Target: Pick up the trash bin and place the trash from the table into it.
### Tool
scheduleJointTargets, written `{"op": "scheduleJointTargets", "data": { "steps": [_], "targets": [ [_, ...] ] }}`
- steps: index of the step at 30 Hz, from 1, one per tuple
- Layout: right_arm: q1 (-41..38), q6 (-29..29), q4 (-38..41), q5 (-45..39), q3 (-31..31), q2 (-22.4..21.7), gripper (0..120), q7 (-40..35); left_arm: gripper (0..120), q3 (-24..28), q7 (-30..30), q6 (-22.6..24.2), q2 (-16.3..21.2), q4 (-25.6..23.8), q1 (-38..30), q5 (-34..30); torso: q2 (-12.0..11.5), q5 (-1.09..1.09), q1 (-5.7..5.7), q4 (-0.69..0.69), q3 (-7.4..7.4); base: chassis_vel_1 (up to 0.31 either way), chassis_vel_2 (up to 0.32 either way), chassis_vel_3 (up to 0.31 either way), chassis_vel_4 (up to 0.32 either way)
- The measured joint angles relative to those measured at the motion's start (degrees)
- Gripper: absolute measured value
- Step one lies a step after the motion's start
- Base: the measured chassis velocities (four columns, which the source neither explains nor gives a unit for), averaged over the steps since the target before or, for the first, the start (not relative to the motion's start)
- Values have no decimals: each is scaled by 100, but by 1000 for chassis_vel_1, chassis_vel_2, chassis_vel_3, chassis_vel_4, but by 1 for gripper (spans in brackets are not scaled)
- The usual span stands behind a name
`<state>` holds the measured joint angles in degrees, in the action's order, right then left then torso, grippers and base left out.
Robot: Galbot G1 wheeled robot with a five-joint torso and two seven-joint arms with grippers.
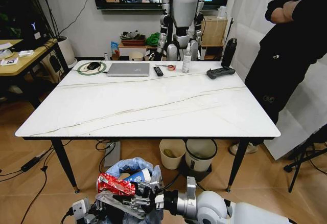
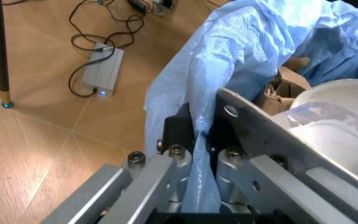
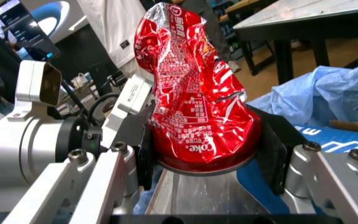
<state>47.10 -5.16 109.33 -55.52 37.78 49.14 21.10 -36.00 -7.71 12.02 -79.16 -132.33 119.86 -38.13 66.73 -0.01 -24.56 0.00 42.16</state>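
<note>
Head camera: set high on me, facing forward and down across the table (image 1: 148, 106), far enough back to take in the floor before it and my right gripper (image 1: 134, 202) low at the near edge.
Left wrist camera: set just behind my left gripper (image 2: 197, 140), very close, facing along its fingers to the trash bin (image 2: 241, 51) and the floor beyond.
Right wrist camera: set just behind my right gripper (image 3: 207, 144), very close, facing past the crushed red can (image 3: 195, 93) between its fingers.
Shared: all three views take in the bin's blue bag; head and right wrist views share the can.
</note>
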Motion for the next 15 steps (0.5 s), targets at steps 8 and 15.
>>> {"op": "scheduleJointTargets", "data": {
  "steps": [8,15],
  "targets": [
    [38,-29,123,86,-100,-113,44,6,0,-43,-24,1,72,0,-70,-36,0,0,0,0,0,0,0,0,0],
    [25,-30,241,89,-106,-177,44,-17,0,-41,-36,-4,55,13,-85,-36,0,1,0,0,0,0,0,0,0]
  ]
}}
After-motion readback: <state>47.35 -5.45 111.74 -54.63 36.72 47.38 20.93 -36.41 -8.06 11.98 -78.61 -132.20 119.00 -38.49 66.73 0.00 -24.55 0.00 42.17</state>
